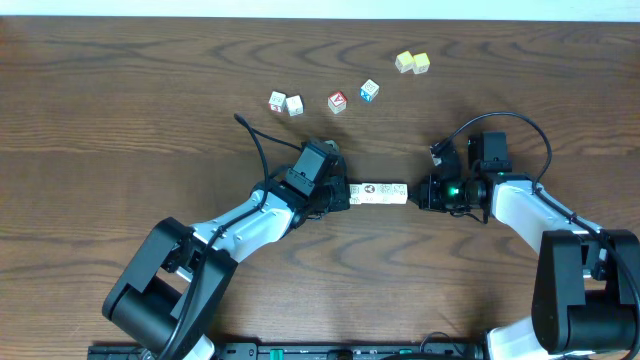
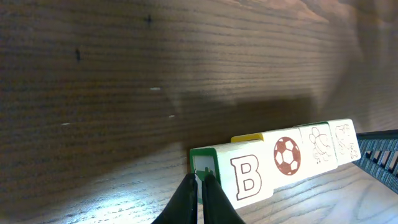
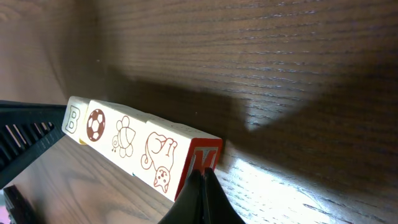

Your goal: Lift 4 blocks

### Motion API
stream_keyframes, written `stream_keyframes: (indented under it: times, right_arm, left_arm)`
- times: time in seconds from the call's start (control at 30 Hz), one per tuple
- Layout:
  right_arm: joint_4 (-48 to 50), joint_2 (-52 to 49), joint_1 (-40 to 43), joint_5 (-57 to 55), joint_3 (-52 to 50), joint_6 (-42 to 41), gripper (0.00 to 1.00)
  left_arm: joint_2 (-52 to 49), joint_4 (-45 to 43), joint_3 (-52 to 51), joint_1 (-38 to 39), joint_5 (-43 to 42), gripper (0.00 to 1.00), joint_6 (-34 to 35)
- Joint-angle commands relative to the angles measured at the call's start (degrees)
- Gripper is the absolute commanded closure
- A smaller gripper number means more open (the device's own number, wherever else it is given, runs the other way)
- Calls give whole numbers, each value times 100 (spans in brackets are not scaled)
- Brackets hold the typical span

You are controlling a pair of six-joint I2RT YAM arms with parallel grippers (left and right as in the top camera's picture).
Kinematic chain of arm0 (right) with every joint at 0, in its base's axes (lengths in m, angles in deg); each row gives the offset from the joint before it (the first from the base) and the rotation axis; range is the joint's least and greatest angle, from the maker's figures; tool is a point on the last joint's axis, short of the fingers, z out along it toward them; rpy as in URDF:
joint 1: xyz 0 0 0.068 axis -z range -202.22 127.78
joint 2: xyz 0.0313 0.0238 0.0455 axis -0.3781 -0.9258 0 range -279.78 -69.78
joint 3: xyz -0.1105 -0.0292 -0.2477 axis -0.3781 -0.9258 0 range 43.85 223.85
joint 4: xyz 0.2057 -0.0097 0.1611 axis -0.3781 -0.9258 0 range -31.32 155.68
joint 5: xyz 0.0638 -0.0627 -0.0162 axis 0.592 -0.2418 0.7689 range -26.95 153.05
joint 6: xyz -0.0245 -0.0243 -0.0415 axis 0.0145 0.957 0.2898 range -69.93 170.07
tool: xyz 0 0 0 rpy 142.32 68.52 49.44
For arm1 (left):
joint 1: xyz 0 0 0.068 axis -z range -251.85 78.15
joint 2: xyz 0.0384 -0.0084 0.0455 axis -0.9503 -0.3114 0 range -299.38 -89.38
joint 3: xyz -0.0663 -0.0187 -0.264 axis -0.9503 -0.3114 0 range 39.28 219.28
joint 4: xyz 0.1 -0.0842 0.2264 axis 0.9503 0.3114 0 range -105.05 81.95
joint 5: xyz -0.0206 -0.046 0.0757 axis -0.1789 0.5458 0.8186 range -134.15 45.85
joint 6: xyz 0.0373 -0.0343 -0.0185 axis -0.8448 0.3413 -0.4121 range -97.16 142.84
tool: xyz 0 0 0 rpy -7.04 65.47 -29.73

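Blocks (image 1: 380,192): row pinned endwise | left gripper (image 2: 200,180), right gripper (image 3: 202,175): both pressed together | undersides hidden

Bench (image 1: 120,60): dark brown wood-grain top, wood or laminate, cannot tell. Smooth, semi-gloss; throws back a pale light patch in both wrist views.
Blocks (image 1: 380,193): cream faces, smooth, satin, w/ thin printed marks. End faces painted green and red, one side yellow. Looks like painted wood, not certain.
Jaws: black, matt, plastic by the look.
L arm (image 1: 250,222) & R arm (image 1: 515,205): white shells, smooth glossy plastic; joints & bases black, duller.
Cable (image 1: 255,135): black sheath, matt.
Loose cubes (image 1: 337,102): smooth painted faces, approx. same finish.
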Motion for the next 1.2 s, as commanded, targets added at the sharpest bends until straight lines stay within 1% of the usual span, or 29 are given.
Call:
stream_keyframes:
  times: [0.0,0.3,0.4,0.63,1.17]
  right_arm:
    - [9,-15,-101,1126,-20,83,99]
    - [-7,-15,-101,1250,-20,81,99]
    - [-4,-7,-101,1445,-20,81,99]
    - [-4,7,-101,1467,-20,79,99]
    - [-9,17,-101,1532,39,-31,99]
  left_arm:
    - [162,-138,26,190,-678,93,-81]
    - [162,-160,26,190,-824,93,-81]
    - [197,-177,26,190,-955,93,-81]
    - [398,-175,26,190,-951,93,-166]
    - [409,-177,26,190,-955,93,-162]
